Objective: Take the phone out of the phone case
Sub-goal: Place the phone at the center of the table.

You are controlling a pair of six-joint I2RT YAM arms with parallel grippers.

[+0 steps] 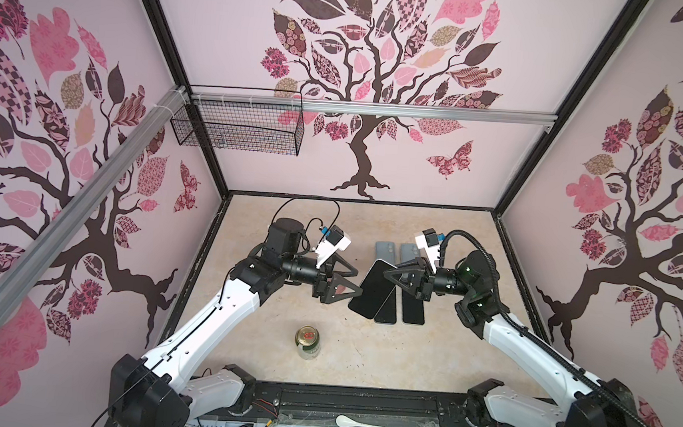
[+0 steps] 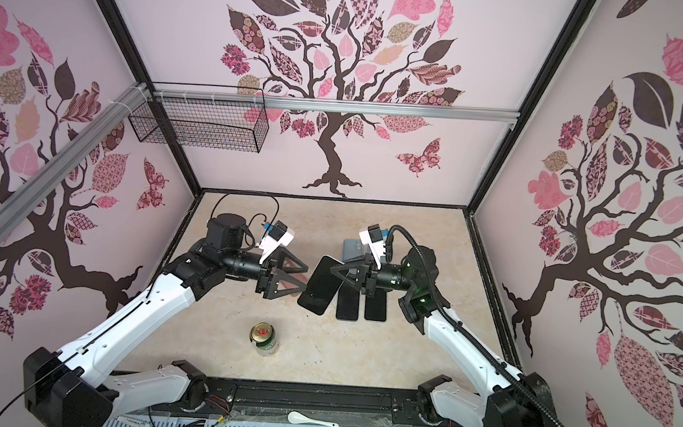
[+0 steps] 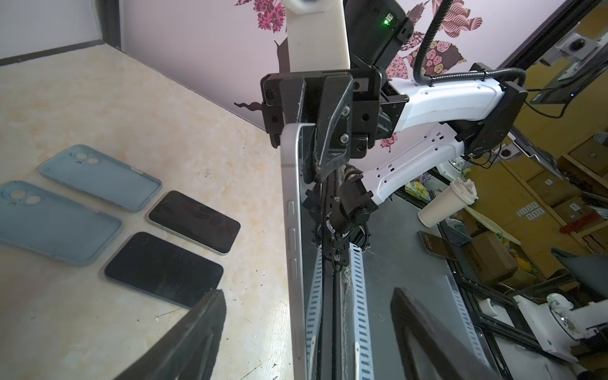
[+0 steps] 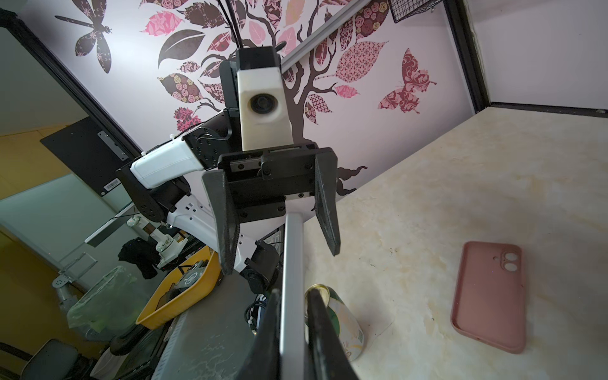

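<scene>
My right gripper (image 1: 387, 274) (image 4: 292, 292) is shut on a bare phone (image 1: 369, 294) (image 2: 319, 286) with a black screen and silver edge (image 4: 292, 256). It holds the phone tilted above the table. The left gripper (image 1: 358, 283) (image 3: 309, 316) is open, and its fingers (image 3: 200, 329) straddle the phone's free end (image 3: 292, 214) without touching it. In the right wrist view an empty pink phone case (image 4: 490, 296) lies flat on the table beyond the can; both top views show part of it.
Two bare phones (image 1: 386, 312) (image 1: 413, 310) lie side by side under the held one, with two empty blue-grey cases (image 3: 98, 176) (image 3: 56, 223) behind them. A can (image 1: 307, 341) stands near the front. A wire basket (image 1: 238, 127) hangs on the back wall.
</scene>
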